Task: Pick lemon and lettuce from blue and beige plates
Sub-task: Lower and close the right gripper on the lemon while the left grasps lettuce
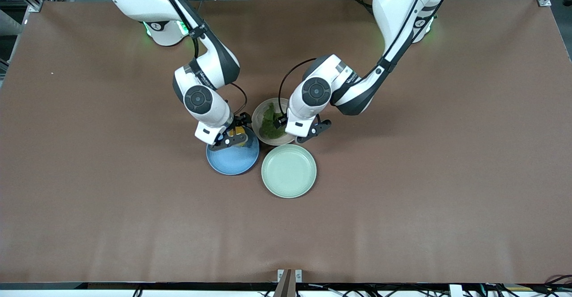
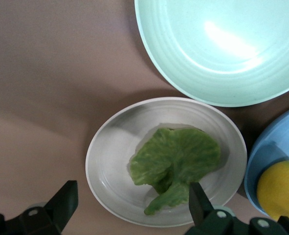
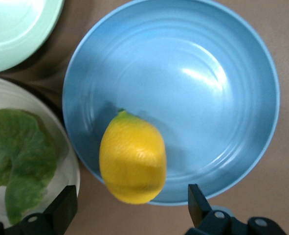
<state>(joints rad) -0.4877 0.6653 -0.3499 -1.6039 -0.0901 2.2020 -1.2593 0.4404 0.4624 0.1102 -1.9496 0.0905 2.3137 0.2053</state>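
Two grippers hang over two plates, and we see both with fingers spread wide and holding nothing.

We find the left gripper (image 1: 298, 132) over the beige plate (image 1: 258, 119), where the lettuce (image 1: 270, 123) lies flat in the dish; in the left wrist view its fingers (image 2: 199, 201) stand apart on either side of the plate. We find the right gripper (image 1: 230, 140) over the blue plate (image 1: 232, 161), with the lemon (image 3: 133, 163) resting inside the rim nearest the beige plate and the fingers (image 3: 197, 200) open around it without touching. We see the mint-green plate (image 1: 288, 170) just beside both, nearer the front camera than the beige one.
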